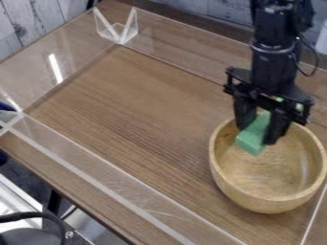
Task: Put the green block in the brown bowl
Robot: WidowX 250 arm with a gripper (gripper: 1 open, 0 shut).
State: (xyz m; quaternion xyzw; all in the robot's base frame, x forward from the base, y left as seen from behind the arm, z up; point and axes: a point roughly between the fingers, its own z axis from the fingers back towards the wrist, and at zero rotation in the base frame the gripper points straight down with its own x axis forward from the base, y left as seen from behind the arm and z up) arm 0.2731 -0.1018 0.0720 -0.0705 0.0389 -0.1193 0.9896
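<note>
My gripper (265,122) hangs from the black arm over the left part of the brown bowl (230,172), a round tan wooden bowl with a thick rim at the right of the table. Its dark fingers are shut on the green block (254,136), a small bright green bar held upright and slightly tilted. The block's lower end hangs inside the bowl's opening, above the bowl's bottom.
The wooden tabletop (115,105) is ringed by a low clear acrylic wall (76,167). A clear acrylic bracket (115,27) stands at the back left corner. Black cables (26,230) lie below the table's front edge.
</note>
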